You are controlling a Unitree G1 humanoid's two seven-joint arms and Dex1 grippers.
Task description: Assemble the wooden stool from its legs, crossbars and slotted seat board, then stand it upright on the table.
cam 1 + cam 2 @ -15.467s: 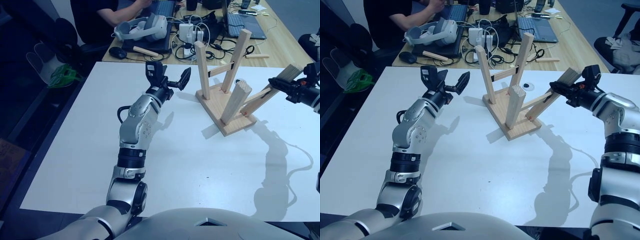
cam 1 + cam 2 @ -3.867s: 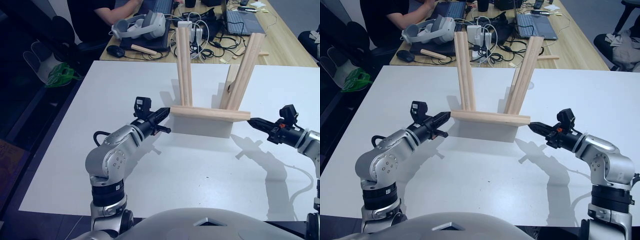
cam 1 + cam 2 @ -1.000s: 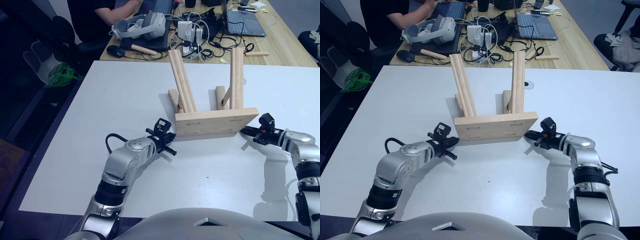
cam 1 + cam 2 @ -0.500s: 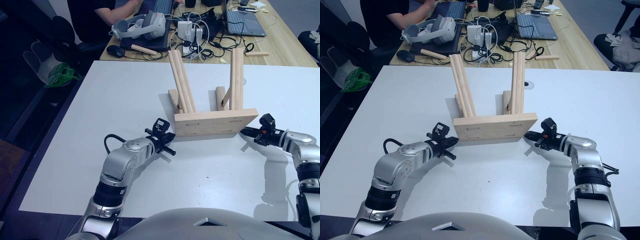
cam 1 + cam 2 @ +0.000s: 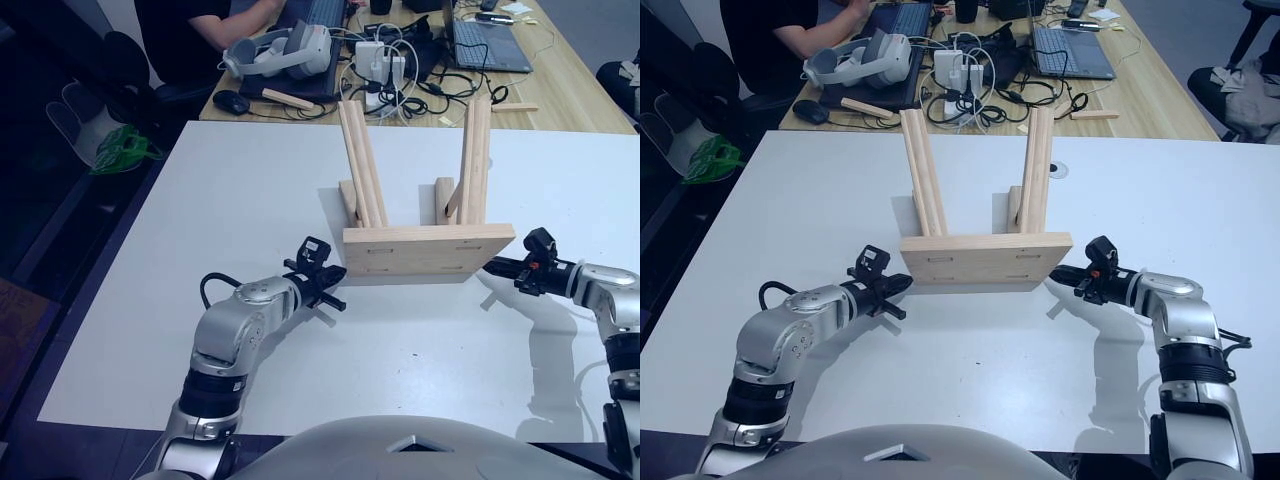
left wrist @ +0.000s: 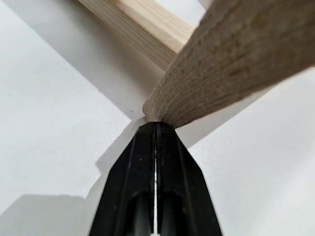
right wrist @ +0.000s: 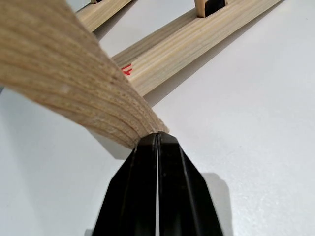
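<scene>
Over the last four seconds the stool (image 5: 425, 215) has tipped. Its legs (image 5: 358, 172) stood straight up then; now they slope up and away from me, and the flat of the seat board (image 5: 428, 250) faces my camera. In the last second the board has also levelled, so its long edges run straight across my view.

The white table (image 5: 420, 350) spreads wide in front of me, and the stool lies near its middle, slightly right of centre. The seat board stands on edge, a pale wooden rectangle. Two long legs rise behind it toward the far side, with the ends of two more showing just above its top edge. I cannot tell whether its lower edge rests on the table or hangs just over it.

My arms come in low from each side, one to each end of the board. The left gripper (image 5: 902, 281) has its two black fingers pressed flat together, holding nothing. In the left wrist view the joined tips (image 6: 156, 126) touch the board's rounded corner. The right gripper (image 5: 1055, 273) is likewise closed on nothing, and its joined tips (image 7: 156, 135) touch the opposite corner. The board sits squeezed between the two points.

Beyond the table stands a wooden desk (image 5: 560, 80) carrying a laptop (image 5: 482, 45), a white headset (image 5: 285, 52) and a loose wooden stick (image 5: 290, 102).
</scene>
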